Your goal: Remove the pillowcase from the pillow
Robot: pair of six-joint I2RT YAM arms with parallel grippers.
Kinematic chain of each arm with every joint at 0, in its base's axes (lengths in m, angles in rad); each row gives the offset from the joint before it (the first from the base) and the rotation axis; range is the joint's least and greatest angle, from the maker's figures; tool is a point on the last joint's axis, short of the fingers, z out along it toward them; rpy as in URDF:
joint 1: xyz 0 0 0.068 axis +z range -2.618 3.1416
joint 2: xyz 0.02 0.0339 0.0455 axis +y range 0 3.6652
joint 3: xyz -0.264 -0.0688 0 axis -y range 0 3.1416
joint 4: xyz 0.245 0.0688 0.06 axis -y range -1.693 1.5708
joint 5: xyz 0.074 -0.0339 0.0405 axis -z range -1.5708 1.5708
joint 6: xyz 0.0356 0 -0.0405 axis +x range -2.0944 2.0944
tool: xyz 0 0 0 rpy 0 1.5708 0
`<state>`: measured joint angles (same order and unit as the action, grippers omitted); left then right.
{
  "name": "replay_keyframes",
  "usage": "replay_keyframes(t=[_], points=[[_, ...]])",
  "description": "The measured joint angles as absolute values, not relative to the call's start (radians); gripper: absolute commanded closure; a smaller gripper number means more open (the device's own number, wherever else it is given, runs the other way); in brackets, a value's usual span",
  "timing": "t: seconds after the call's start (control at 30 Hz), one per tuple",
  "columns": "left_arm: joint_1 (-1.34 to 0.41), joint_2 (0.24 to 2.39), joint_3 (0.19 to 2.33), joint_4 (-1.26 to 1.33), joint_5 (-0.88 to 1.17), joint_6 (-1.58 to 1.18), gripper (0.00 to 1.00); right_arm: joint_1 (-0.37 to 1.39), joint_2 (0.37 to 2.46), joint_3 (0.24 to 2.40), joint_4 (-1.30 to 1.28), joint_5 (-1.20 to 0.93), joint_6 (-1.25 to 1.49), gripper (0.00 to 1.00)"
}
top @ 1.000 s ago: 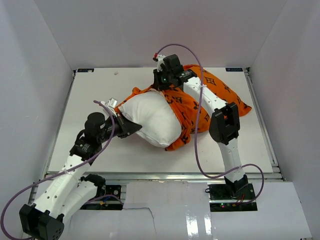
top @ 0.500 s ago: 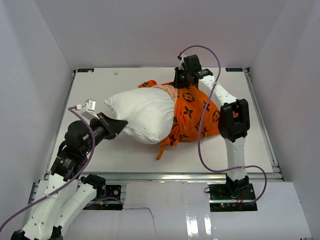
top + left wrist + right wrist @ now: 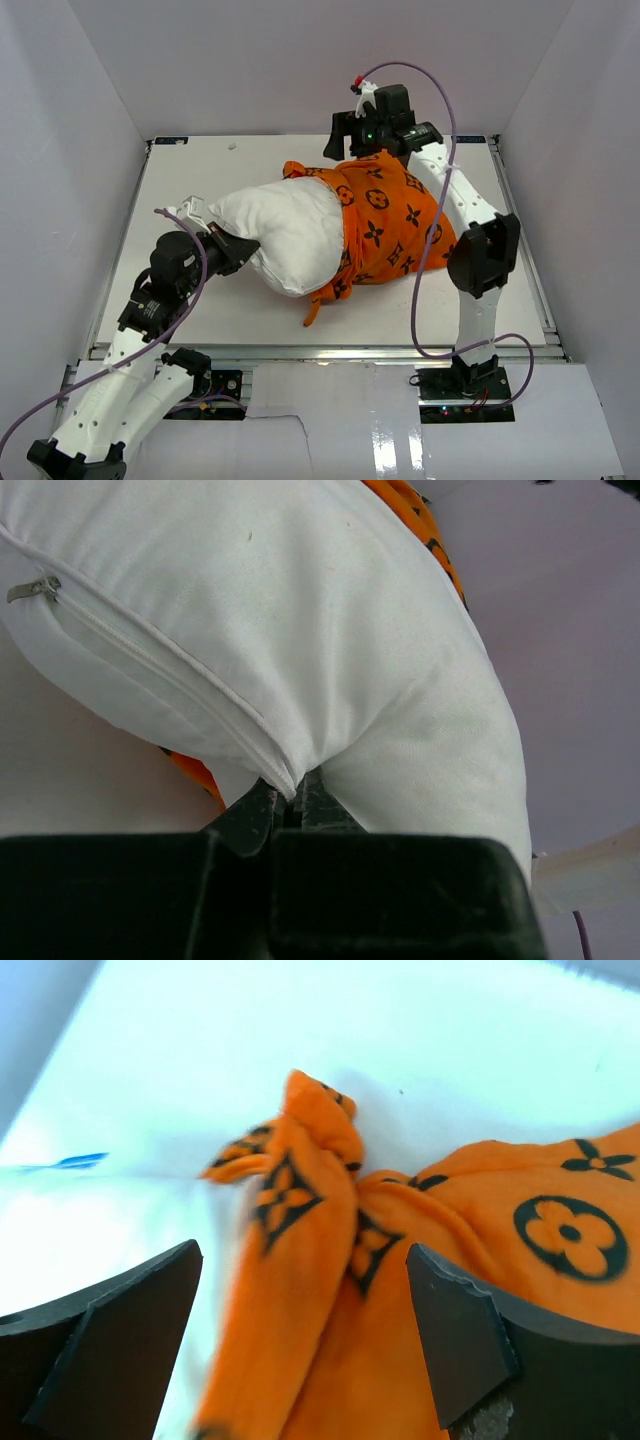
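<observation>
The white pillow [image 3: 290, 235] lies mid-table, its right half still inside the orange pillowcase [image 3: 395, 220] with black motifs. My left gripper [image 3: 238, 250] is shut on the pillow's near-left corner. In the left wrist view the jaws [image 3: 292, 798] pinch the zipper seam of the pillow [image 3: 300, 630], and a strip of pillowcase [image 3: 415, 510] shows behind. My right gripper [image 3: 345, 150] hangs open above the pillowcase's far edge. In the right wrist view its fingers [image 3: 303, 1255] stand wide apart over a bunched fold of pillowcase [image 3: 290, 1210], not touching it.
White walls enclose the table [image 3: 180, 170] on the left, back and right. Purple cables [image 3: 415, 300] loop from both arms, the right one crossing the pillowcase's near edge. The right forearm [image 3: 470, 210] stretches over the pillowcase's right side.
My right gripper dragged the pillowcase rightward, baring more pillow, then opened and let the fabric drop. The left gripper stayed shut on the pillow corner, shifting with it.
</observation>
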<state>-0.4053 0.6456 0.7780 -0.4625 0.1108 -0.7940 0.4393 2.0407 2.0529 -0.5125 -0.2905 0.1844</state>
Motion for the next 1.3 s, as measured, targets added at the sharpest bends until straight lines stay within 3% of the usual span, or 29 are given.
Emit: replay_keyframes(t=[0.2, 0.43, 0.67, 0.9, 1.07, 1.17, 1.27, 1.3], points=[[-0.405, 0.678, 0.765, -0.434, 0.116, -0.805, 1.0, 0.443, 1.715, 1.893, -0.503, -0.29, 0.155, 0.12], [-0.405, 0.676, 0.765, -0.425, 0.144, -0.812, 1.0, 0.441, 1.269, 1.311, -0.418, -0.34, 0.12, 0.14], [-0.405, 0.677, 0.764, -0.406, 0.173, -0.829, 1.0, 0.456, 0.944, 0.863, -0.35, -0.434, 0.146, 0.16], [-0.405, 0.686, 0.759, -0.368, 0.229, -0.862, 1.0, 0.618, 0.897, 0.614, -0.184, -0.412, 0.221, 0.15], [-0.405, 0.688, 0.759, -0.355, 0.267, -0.877, 1.0, 0.759, 0.974, 0.566, -0.066, -0.287, 0.271, 0.21], [-0.405, 0.704, 0.76, -0.341, 0.292, -0.885, 1.0, 0.762, 1.031, 0.564, 0.006, -0.183, 0.308, 0.37], [-0.405, 0.751, 0.796, -0.352, 0.312, -0.888, 1.0, 0.761, 1.056, 0.542, 0.06, -0.063, 0.353, 0.71], [-0.405, 0.77, 0.818, -0.362, 0.315, -0.886, 1.0, 0.755, 1.058, 0.53, 0.073, -0.027, 0.364, 0.92]])
